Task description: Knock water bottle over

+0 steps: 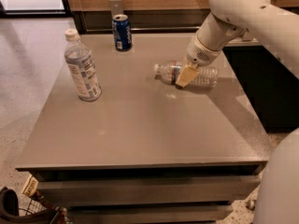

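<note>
The water bottle [203, 75], clear ribbed plastic with a white cap and a narrow coloured label band, lies on its side on the grey table [140, 125] at the right rear, cap pointing left. My gripper [186, 74] hangs from the white arm right over the bottle's middle. Its tan fingertip sits in front of the bottle's label and touches or nearly touches it.
A bluish-grey bottle with a large white label [82, 66] stands upright at the table's left. A blue soda can [122, 32] stands at the rear. A dark cabinet [275, 92] is to the right. A basket [28, 209] sits on the floor at lower left.
</note>
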You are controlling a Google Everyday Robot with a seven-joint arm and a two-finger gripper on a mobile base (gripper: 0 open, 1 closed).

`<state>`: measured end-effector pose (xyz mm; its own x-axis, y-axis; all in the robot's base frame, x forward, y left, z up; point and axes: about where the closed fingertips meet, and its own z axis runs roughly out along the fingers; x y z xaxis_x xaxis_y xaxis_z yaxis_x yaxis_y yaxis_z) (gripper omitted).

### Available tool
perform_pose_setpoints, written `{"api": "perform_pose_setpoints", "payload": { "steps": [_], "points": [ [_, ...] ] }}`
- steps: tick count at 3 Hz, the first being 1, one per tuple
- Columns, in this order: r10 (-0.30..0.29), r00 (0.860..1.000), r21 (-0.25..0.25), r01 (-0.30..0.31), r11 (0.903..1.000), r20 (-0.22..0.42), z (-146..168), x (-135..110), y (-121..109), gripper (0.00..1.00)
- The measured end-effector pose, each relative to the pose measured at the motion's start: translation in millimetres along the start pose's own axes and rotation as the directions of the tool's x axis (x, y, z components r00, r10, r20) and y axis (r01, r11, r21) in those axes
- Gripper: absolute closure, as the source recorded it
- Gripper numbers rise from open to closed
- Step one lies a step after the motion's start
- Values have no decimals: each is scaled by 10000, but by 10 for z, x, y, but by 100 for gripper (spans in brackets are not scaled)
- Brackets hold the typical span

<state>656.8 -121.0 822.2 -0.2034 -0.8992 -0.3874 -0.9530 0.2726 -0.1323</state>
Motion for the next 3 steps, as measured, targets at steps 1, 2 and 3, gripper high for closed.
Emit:
{"api": "perform_pose_setpoints", "payload": {
  "steps": [1,2,3],
  "points": [
    [-9,10000,-36,9,10000,-9,21,-3,6,15],
    [-17,10000,-71,17,10000,-17,41,-7,13,0],
    [-17,10000,-72,17,10000,-17,42,-7,13,0]
  ]
}}
